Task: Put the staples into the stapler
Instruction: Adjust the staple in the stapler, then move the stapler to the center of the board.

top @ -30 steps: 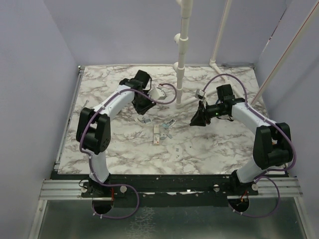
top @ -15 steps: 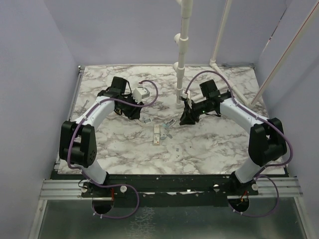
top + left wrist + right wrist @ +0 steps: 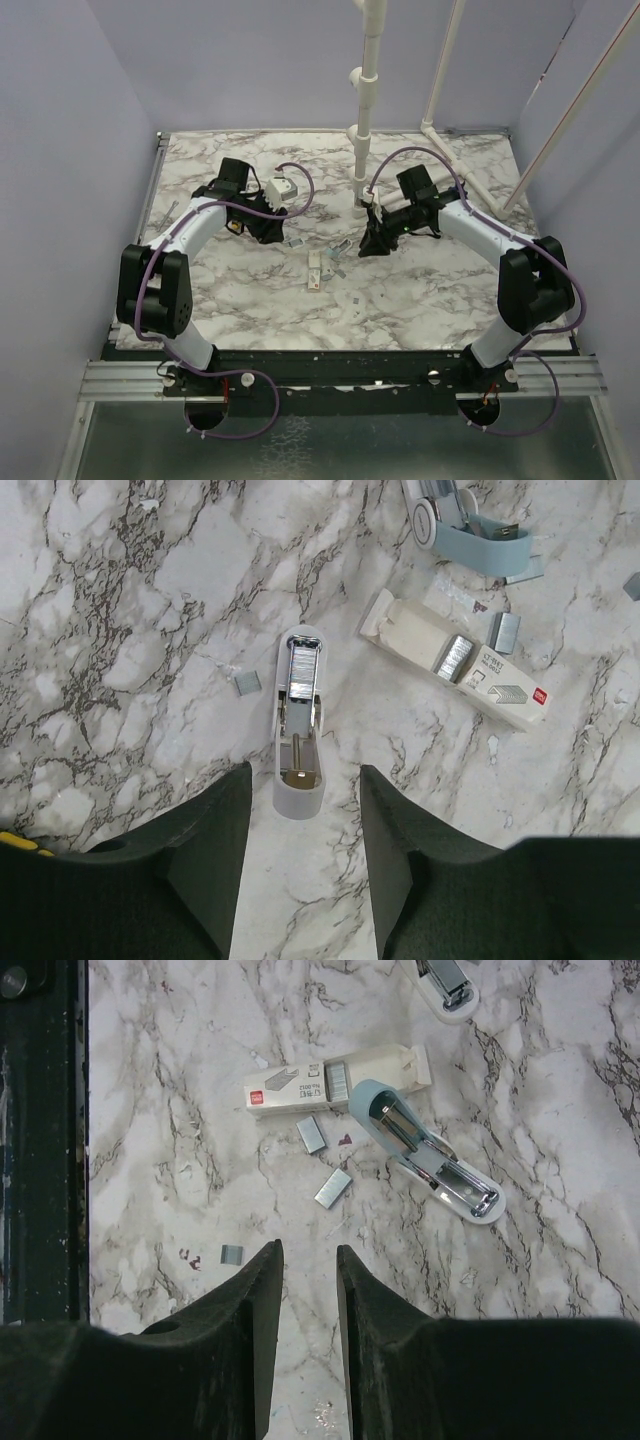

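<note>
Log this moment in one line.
left gripper: open over white stapler | right gripper: open, empty, near loose staples | blue stapler: open beside staple box

The table [image 3: 420, 290] has a white marble pattern with grey and black veins. The stapler [image 3: 425, 1150] is light blue on top and white beneath, with shiny silver metal inside. The staples [image 3: 312, 1133] are silvery grey. Beside them is a cream box [image 3: 300, 1085] with a small red mark. To the left lies a white oblong piece [image 3: 299, 725] with a silver channel. The left gripper [image 3: 305, 772] and right gripper [image 3: 308, 1248] are black. The walls [image 3: 60, 150] are pale lavender, and the cables [image 3: 300, 185] are purple.
</note>
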{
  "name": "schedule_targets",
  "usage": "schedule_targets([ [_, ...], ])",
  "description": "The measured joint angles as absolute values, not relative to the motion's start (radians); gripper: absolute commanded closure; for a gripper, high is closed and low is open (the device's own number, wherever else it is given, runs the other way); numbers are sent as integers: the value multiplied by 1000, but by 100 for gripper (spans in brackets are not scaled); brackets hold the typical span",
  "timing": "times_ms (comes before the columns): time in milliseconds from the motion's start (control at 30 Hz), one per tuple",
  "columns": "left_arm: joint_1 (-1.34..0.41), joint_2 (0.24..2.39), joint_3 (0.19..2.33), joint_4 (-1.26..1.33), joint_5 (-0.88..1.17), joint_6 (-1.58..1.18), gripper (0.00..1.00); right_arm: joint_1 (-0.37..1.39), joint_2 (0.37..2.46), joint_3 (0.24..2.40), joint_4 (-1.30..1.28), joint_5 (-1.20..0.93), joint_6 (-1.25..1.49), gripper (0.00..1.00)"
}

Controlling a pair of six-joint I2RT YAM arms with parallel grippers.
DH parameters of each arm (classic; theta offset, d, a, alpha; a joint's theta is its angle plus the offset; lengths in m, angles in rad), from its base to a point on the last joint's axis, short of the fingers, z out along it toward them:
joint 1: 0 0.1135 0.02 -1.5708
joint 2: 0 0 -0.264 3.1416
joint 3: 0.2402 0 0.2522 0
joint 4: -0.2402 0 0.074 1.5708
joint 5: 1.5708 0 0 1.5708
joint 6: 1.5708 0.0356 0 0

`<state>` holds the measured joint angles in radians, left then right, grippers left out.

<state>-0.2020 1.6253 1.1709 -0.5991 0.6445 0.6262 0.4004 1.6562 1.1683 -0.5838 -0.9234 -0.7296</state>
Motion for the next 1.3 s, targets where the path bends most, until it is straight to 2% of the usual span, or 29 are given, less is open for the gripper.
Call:
schedule_targets([
  [467, -202, 1657, 1130, -587, 645, 702, 52, 400, 1656, 1144, -573, -923, -723, 68],
  [800, -202, 1702, 1129, -584, 646, 725, 77, 400, 1662, 1142, -570, -923, -723, 68],
  [1300, -203, 1647, 1099, -685, 649, 865, 93, 401, 1678, 1141, -570, -933, -721, 68],
])
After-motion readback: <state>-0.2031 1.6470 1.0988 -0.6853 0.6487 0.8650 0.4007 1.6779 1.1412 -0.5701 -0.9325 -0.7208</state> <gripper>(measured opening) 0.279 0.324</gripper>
